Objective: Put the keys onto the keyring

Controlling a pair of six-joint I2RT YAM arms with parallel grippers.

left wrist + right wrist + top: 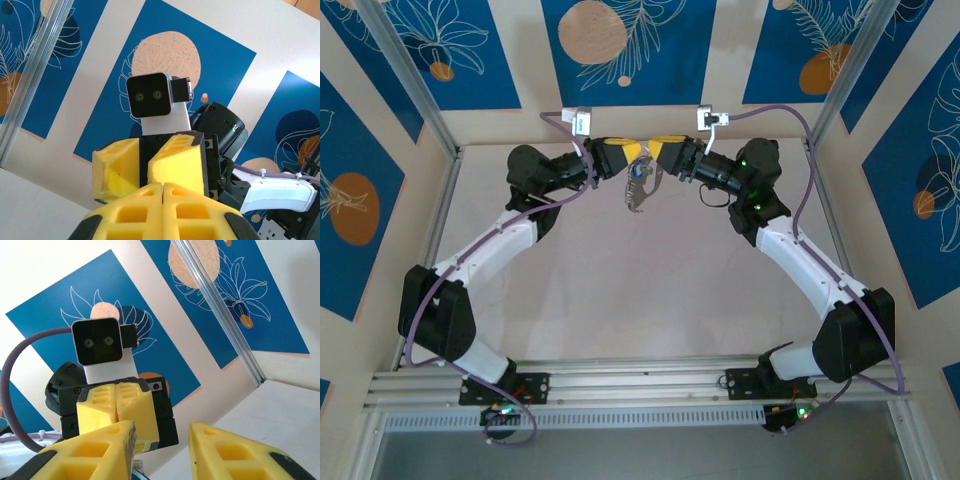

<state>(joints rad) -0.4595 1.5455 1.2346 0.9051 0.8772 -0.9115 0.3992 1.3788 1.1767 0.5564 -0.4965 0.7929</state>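
Keyring hangs at table 12 o'clock, 6 o'clock off the meeting fingertips | left gripper clamped, we judge on keyring's top | right gripper jaws apart, empty | light, stiff tag, slick ring, swings freely | we pinch tag's flat edge

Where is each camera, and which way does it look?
Top external: high behind, looking down at the table; left arm and right arm show, left pincer and right pincer tip to tip above the keyring.
Left wrist: on the left arm, looking over its shut pincer at the right pincer and right wrist camera.
Right wrist: on the right arm, looking over its open pincer at the left pincer and left wrist camera.
Shared: both wrist views show both pincers.
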